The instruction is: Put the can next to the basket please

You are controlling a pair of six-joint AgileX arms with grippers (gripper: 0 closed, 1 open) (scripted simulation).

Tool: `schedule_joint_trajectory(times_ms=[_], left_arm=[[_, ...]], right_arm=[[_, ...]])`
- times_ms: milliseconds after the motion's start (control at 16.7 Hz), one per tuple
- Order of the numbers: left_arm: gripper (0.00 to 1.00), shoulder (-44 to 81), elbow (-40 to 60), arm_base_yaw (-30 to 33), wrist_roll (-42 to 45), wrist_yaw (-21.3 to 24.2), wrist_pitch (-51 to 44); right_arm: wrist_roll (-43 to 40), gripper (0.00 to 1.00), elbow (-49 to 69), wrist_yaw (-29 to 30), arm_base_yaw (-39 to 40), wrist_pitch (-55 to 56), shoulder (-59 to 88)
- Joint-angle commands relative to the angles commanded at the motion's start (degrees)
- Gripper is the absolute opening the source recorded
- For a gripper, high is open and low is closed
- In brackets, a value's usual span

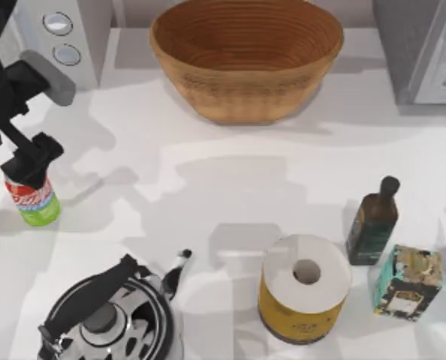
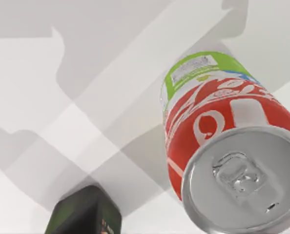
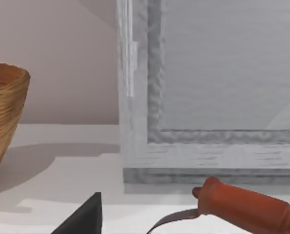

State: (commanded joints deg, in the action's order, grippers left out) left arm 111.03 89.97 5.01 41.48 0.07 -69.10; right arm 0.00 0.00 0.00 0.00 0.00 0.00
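The left gripper [image 1: 29,163] is positioned directly over the can [image 1: 34,200] at the table's left edge. Whether its fingers are spread or closed on the can cannot be determined: the top view shows only the dark gripper body overlapping the can's top, and the left wrist view shows the can's silver lid [image 2: 247,178] close below the camera, with one dark finger [image 2: 84,212] off to the side.

The can stands upright on the white table [image 1: 208,195], well apart from the wicker basket [image 1: 245,56], which sits at the far centre. A kettle [image 1: 106,315] stands near the can, closer to the camera.

Task status: judged early. The can is not yet beside the basket; grasp, lift, transfer and placement appear outstanding.

The right arm is parked; its wrist view faces a grey framed panel [image 3: 208,97], with the basket's side at the frame edge.
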Motion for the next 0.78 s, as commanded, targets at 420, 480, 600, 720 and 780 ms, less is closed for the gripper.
schedule_joint_trajectory(times_ms=[420,480,600,720,780], left_arm=[[1.0,2.43,-7.93,0.01,0.01,0.01,10.39],[1.0,2.67,-8.65,0.01,0.02,0.02,11.34],[1.0,2.76,-8.98,0.01,0.01,0.02,11.78],[1.0,2.76,-8.98,0.01,0.01,0.02,11.78],[0.92,2.76,-8.98,0.01,0.01,0.02,11.78]], right_arm=[[0.0,1.0,0.0,0.0,0.0,0.0,0.0],[0.0,1.0,0.0,0.0,0.0,0.0,0.0],[0.0,1.0,0.0,0.0,0.0,0.0,0.0],[0.0,1.0,0.0,0.0,0.0,0.0,0.0],[0.0,1.0,0.0,0.0,0.0,0.0,0.0]])
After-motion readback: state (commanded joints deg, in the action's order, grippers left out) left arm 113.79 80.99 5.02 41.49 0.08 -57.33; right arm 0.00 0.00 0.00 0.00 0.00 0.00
